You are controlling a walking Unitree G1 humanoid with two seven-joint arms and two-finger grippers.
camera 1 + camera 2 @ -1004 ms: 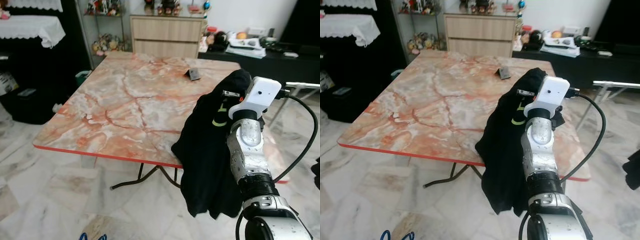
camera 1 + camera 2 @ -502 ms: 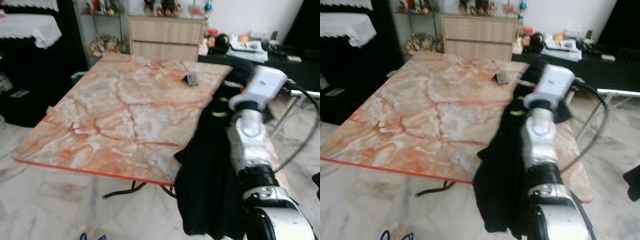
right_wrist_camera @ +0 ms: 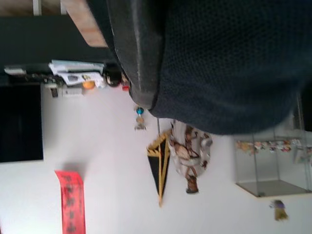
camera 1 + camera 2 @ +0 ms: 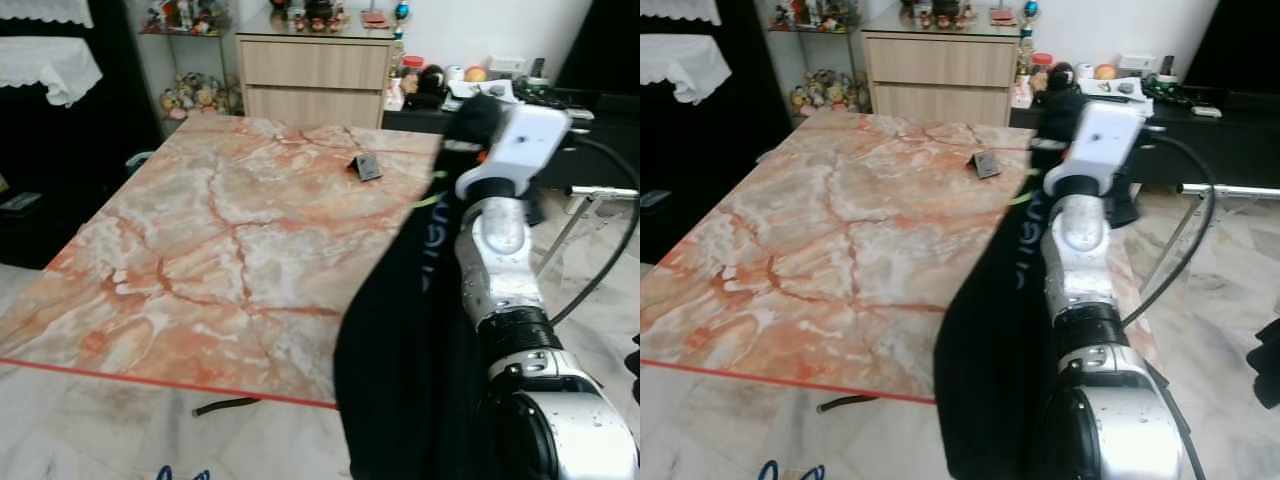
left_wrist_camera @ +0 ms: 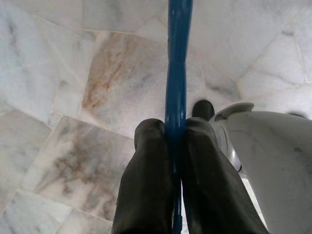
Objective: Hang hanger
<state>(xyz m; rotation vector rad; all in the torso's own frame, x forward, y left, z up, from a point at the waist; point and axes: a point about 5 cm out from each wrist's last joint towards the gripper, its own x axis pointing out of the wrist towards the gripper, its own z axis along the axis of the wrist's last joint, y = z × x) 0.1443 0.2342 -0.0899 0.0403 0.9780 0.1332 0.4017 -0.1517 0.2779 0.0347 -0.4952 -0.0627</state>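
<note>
My left gripper hangs low over the marble floor, shut on a thin blue hanger that runs straight between its fingers. The hanger's tip peeks in at the bottom of the left eye view. My right arm is raised at the right side of the marble table. A black garment with pale lettering drapes from the right gripper down past the table edge. One black finger presses against the dark cloth; the other is hidden by it.
A small dark object lies near the table's far right. A wooden cabinet stands behind the table, a black console and a metal rack to the right. Dark furniture with a white cloth is at the left.
The whole view has shifted as I move, so the table looks nearer and further left. The right arm has lifted the garment higher, and more of the cloth hangs open.
</note>
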